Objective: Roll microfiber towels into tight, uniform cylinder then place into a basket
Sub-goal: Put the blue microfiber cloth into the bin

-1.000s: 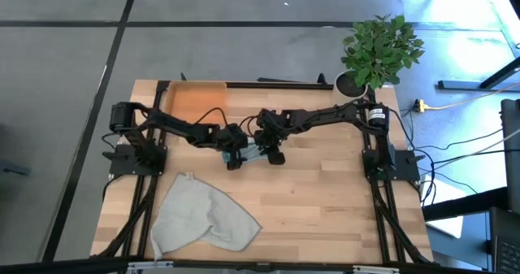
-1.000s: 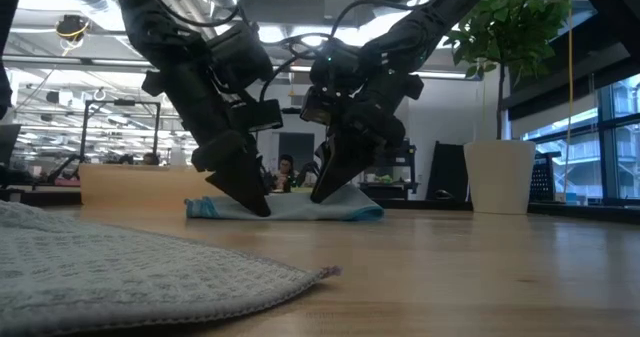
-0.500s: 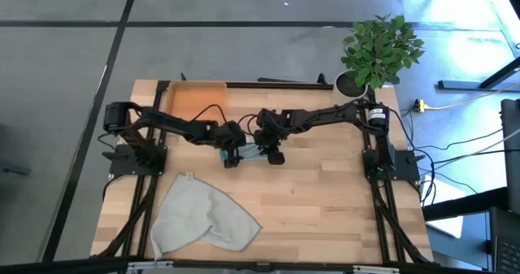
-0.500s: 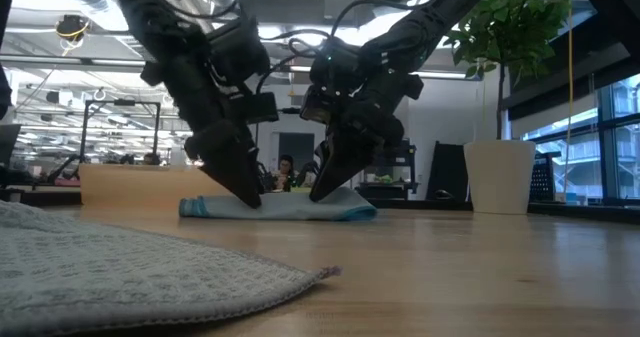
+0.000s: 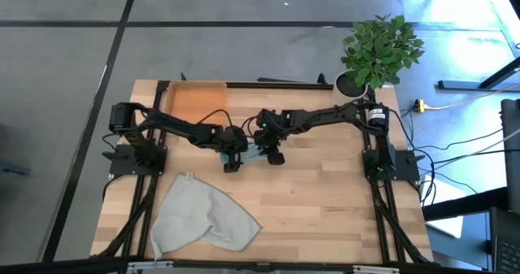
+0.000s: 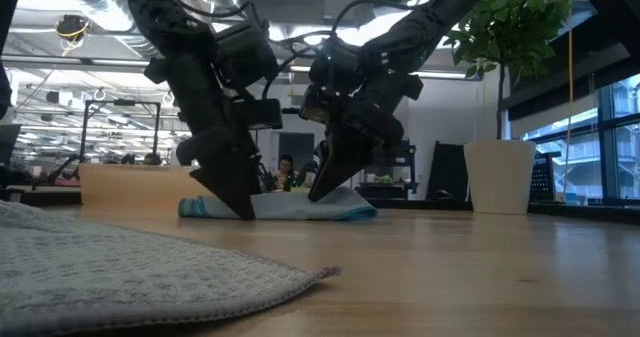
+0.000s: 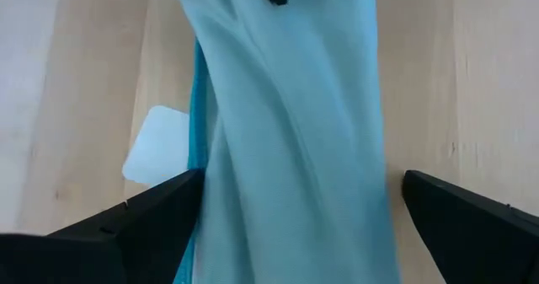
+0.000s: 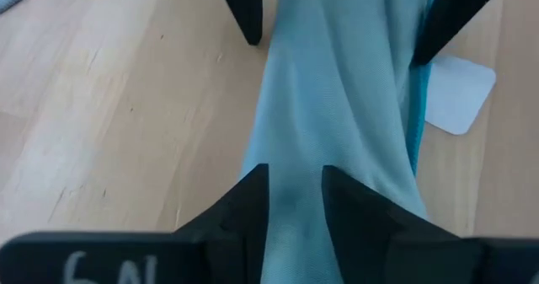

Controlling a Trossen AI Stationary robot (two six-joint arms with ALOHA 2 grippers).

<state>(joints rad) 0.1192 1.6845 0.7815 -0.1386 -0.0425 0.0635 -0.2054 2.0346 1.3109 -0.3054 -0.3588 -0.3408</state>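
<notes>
1. Mid-bench, the left end effector (image 5: 231, 159) stands wide open, straddling one end of the folded teal towel (image 6: 290, 208); it has slid sideways along the strip over the last second.
2. Opposite, the right end effector (image 8: 295, 201) stays pinched on the strip (holding it in place).
3. Farther out, the grey-green towel (image 5: 203, 217) lies flat and the basket (image 5: 195, 102) waits, but a lift isn't near yet.

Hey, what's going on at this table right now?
Two robot arms are working the teal-blue towel mid-table. The right end effector pinches one end of the long fold; the left end effector straddles the other end, open. The grey-green towel lies loose near the front, and the orange basket waits at the back.
</notes>
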